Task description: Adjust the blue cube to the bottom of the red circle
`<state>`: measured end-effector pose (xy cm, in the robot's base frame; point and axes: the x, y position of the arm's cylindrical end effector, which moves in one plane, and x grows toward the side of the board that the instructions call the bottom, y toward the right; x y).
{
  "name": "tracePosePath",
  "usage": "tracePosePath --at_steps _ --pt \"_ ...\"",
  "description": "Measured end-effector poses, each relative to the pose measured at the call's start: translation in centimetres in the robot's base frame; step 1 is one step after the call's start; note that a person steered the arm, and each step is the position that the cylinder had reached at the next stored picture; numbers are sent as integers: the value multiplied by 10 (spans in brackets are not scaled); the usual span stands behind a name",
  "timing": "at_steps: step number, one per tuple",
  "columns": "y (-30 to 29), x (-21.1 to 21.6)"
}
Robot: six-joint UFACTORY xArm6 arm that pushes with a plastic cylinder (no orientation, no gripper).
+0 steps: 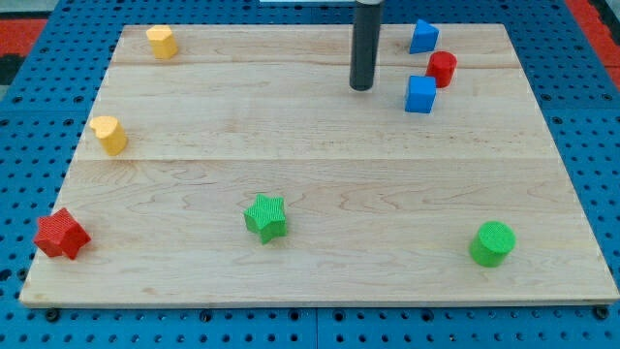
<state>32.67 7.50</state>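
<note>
The blue cube (420, 94) sits near the view's top right, just below and left of the red circle (442, 68), nearly touching it. A second blue block (422, 36), wedge-like, lies above the red circle. My tip (362, 87) rests on the board to the left of the blue cube, a short gap apart from it.
A yellow block (161, 42) lies at the top left and a yellow heart-like block (109, 134) at the left edge. A red star (61, 234) sits at the bottom left, a green star (265, 216) at the bottom middle, a green cylinder (492, 242) at the bottom right.
</note>
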Motion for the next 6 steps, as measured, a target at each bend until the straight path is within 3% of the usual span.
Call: tracePosePath --at_steps 2,3,6 --pt "55 25" --pt "51 43" --pt "105 24"
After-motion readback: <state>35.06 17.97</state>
